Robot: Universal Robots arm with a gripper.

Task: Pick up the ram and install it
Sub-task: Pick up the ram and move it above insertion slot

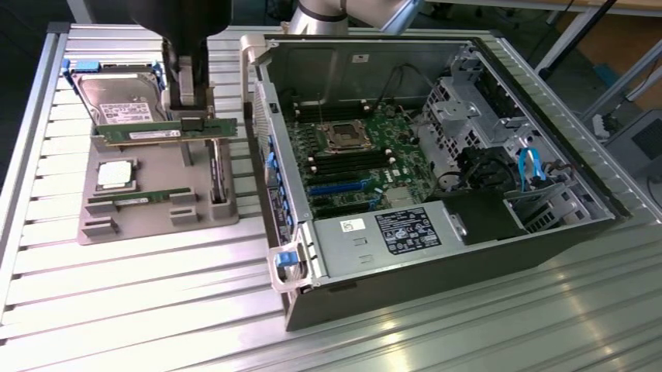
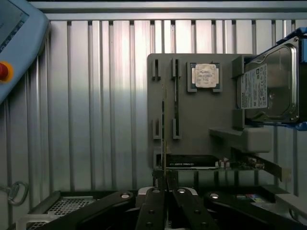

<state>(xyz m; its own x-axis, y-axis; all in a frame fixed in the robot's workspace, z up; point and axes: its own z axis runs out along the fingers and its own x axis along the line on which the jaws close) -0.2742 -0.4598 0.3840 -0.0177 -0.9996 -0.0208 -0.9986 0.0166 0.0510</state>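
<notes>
While the gripper (image 1: 192, 122) is pinched narrowly on the ram (image 1: 139, 133), the green stick hangs level just above the grey tray (image 1: 155, 225). It is near the hard drive (image 1: 124, 97) and well apart from the motherboard (image 1: 352, 155) in the open case (image 1: 260, 101) at the exterior view's right. The hold sits off-centre, toward the stick's right end, so the long free end could sag or swivel. A tilted stick might clip the case wall, or meet its slot askew and jam.
</notes>
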